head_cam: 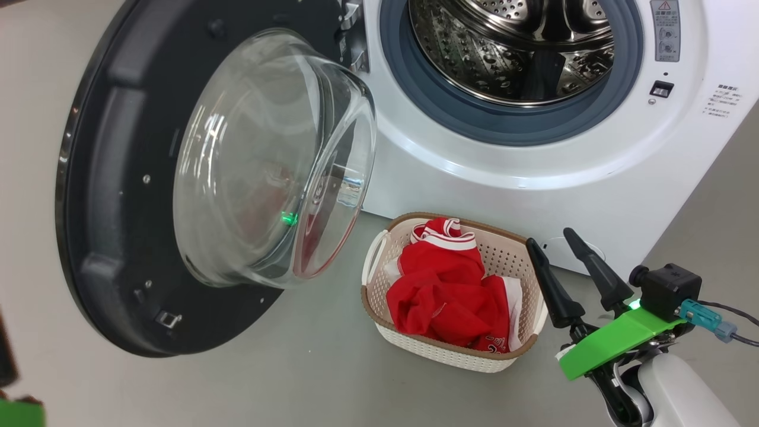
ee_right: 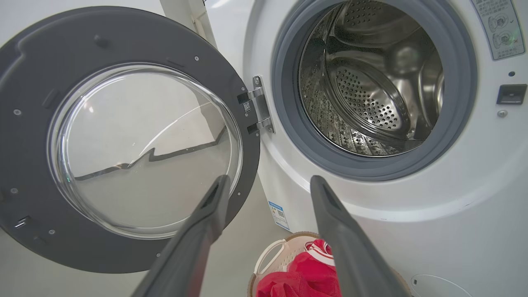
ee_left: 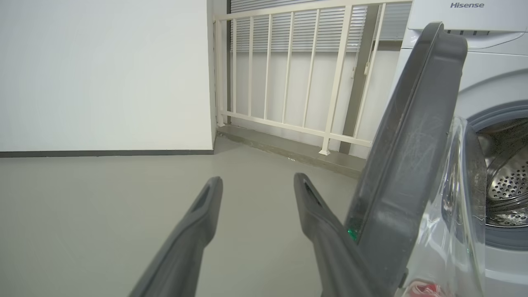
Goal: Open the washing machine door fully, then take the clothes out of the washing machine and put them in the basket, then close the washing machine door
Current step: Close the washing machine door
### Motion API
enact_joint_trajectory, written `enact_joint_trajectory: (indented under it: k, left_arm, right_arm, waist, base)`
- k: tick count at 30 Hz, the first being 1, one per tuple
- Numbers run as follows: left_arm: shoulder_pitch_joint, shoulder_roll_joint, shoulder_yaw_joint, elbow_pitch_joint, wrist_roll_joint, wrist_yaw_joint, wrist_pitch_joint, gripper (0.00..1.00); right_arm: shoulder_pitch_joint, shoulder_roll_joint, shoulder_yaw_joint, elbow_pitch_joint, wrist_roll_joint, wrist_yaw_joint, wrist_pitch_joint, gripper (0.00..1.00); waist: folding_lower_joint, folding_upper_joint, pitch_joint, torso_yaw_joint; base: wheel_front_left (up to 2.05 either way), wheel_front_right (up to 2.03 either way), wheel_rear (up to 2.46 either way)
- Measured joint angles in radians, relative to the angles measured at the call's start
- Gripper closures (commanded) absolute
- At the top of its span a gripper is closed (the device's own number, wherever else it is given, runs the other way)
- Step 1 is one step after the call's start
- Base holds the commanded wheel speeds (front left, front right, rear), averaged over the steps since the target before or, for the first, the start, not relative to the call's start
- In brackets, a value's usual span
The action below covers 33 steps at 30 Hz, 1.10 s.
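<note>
The washing machine (head_cam: 533,172) stands with its steel drum (ee_right: 371,90) showing bare. The washing machine door (head_cam: 101,178) is swung wide to the left, glass bowl facing me. On the floor below the opening sits the basket (head_cam: 439,350) with the red clothes (head_cam: 450,290) piled inside. My right gripper (head_cam: 550,237) is open just right of the basket; in its own view the right gripper (ee_right: 270,179) points at the machine above the basket (ee_right: 288,239) and clothes (ee_right: 297,280). My left gripper (ee_left: 258,179) is open beside the door's outer edge (ee_left: 408,144); whether a finger touches it I cannot tell.
A grey floor (ee_left: 103,206) spreads to the left of the door. A white wall (ee_left: 103,74) and a cream railing (ee_left: 288,82) stand behind it. A cable (head_cam: 735,332) trails from the right wrist.
</note>
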Motion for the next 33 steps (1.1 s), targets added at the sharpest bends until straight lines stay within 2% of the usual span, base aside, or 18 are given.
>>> enact_joint_trajectory:
  k: [1,2,4,9,16,24,28,33]
  left_arm:
    - [-0.009,0.010,0.007,-0.002,-0.003,-0.001,0.007,0.44]
    - [-0.019,0.019,0.014,-0.004,-0.009,-0.002,0.015,0.58]
    - [-0.046,0.026,0.036,-0.009,-0.052,-0.010,0.035,1.00]
    - [-0.164,0.054,0.073,0.014,-0.197,-0.038,0.145,1.00]
    - [-0.344,0.111,0.111,0.141,-0.343,-0.036,0.298,1.00]
    - [-0.503,0.112,0.161,0.315,-0.556,0.028,0.514,1.00]
    - [-0.540,0.108,0.164,0.351,-0.620,0.052,0.600,1.00]
    - [-0.577,0.090,0.162,0.370,-0.668,0.070,0.657,1.00]
  right_arm:
    - [0.000,0.000,0.001,0.001,0.000,0.000,0.000,0.00]
    - [0.000,0.001,0.003,0.001,0.000,0.000,0.000,0.00]
    - [0.000,0.001,0.005,0.003,0.000,0.000,0.000,0.00]
    - [0.016,0.003,0.005,0.004,0.000,0.000,0.000,0.00]
    - [0.019,0.004,0.007,0.005,0.000,0.000,0.000,0.00]
    - [0.019,0.010,-0.003,0.001,0.000,0.000,0.000,0.00]
    - [0.019,0.010,-0.014,-0.001,0.000,0.000,0.000,0.00]
    - [0.019,0.017,-0.019,0.000,0.000,0.000,0.000,0.00]
  waist:
    - [0.0000,0.0000,0.000,-0.001]
    - [0.0000,0.0000,-0.001,-0.002]
    - [0.0000,0.0000,-0.002,-0.003]
    - [0.0000,0.0000,-0.007,-0.003]
    - [0.0000,-0.0001,-0.001,-0.010]
    - [0.0000,0.0000,0.023,-0.035]
    - [0.0000,0.0000,0.036,-0.046]
    - [0.0000,0.0000,0.042,-0.049]
  base:
    - [0.00,0.00,0.00]
    - [0.00,0.00,0.00]
    - [0.00,0.00,0.00]
    - [0.00,0.00,0.00]
    - [0.00,0.00,0.00]
    - [0.00,0.00,0.00]
    - [0.00,0.00,0.00]
    - [0.00,0.00,0.00]
